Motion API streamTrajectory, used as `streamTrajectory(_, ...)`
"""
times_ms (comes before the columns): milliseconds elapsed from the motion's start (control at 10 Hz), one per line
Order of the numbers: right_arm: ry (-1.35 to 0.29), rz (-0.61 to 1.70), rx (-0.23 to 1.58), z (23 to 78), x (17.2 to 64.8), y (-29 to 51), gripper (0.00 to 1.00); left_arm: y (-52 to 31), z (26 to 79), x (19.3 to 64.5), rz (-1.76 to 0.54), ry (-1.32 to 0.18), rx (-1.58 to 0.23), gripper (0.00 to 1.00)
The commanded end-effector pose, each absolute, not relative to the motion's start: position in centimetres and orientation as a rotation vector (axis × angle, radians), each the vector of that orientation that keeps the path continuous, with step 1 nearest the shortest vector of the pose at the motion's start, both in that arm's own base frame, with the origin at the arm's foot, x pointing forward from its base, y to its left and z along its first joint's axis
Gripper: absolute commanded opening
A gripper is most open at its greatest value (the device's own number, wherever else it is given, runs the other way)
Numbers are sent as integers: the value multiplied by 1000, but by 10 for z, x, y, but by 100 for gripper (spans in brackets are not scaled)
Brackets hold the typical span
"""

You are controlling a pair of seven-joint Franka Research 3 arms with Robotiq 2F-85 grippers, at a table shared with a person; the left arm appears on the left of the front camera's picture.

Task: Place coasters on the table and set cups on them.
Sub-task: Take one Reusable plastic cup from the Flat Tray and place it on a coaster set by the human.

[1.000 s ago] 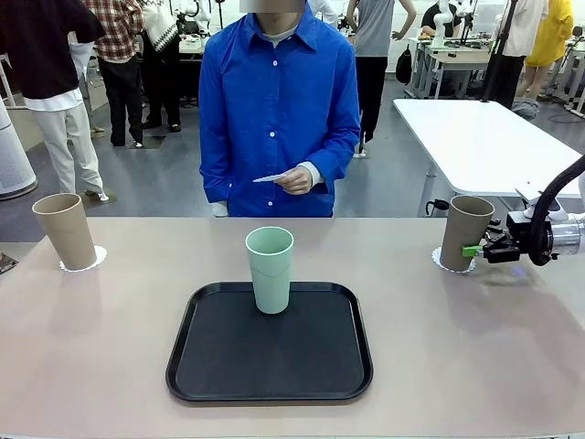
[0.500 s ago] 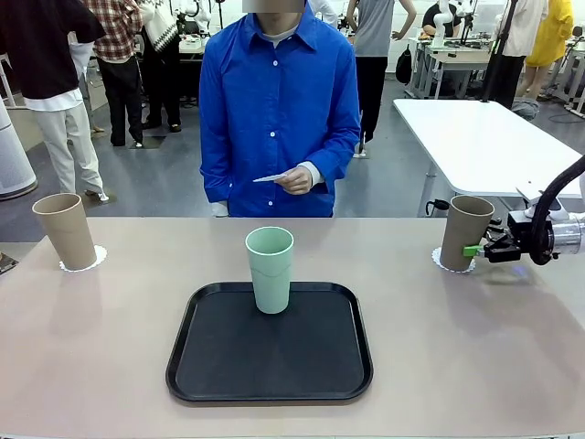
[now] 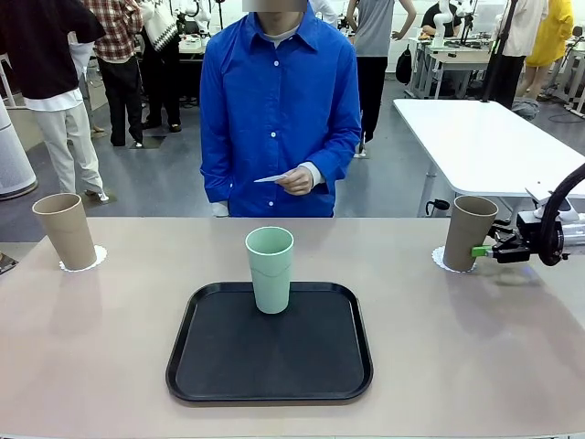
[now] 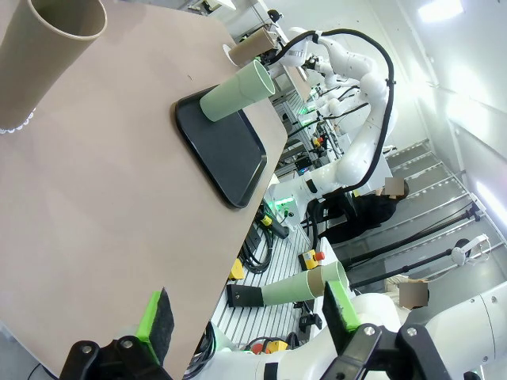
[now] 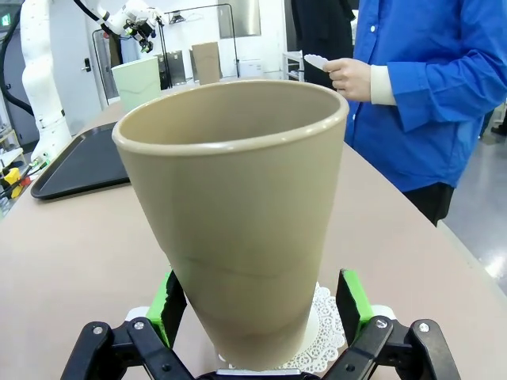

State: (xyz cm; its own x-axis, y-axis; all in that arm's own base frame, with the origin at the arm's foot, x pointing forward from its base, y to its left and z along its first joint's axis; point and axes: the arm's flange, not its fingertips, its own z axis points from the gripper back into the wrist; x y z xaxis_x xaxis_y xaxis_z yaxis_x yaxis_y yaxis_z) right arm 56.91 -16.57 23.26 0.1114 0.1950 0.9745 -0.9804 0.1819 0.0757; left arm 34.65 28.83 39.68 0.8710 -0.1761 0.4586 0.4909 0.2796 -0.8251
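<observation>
On the beige table (image 3: 110, 347), a tan cup (image 3: 65, 230) stands on a lacy white coaster (image 3: 84, 260) at the far left. Another tan cup (image 3: 469, 233) stands on a coaster (image 3: 452, 263) at the far right. My right gripper (image 3: 482, 250) is open, its green pads (image 5: 351, 298) flanking that cup's base (image 5: 238, 229) with gaps on both sides. A mint green cup (image 3: 270, 269) stands on the black tray (image 3: 270, 361). The person holds a third coaster (image 3: 271, 177) in one hand. My left gripper (image 4: 247, 313) is open with nothing in it, near the table's edge, short of the left cup (image 4: 47, 43).
The tray takes up the middle of the table. The person in a blue shirt (image 3: 279, 101) stands at the far edge. A white table (image 3: 475, 137) stands behind at the right. Bare tabletop lies between the tray and each tan cup.
My right gripper has drawn back a little to the right from the right tan cup. That cup has shifted slightly to the right; the other cups, the coasters and the person's hand have stayed put.
</observation>
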Motion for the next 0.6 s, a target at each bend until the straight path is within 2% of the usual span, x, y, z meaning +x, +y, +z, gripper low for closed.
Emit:
streamTrajectory(0, -1038, 1128, 991, 232, 574, -172, 100, 289, 399, 346, -452, -303, -1207, 100)
streamTrajectory(500, -1033, 1121, 979, 237, 564, -188, 100, 289, 399, 346, -452, -303, -1207, 100)
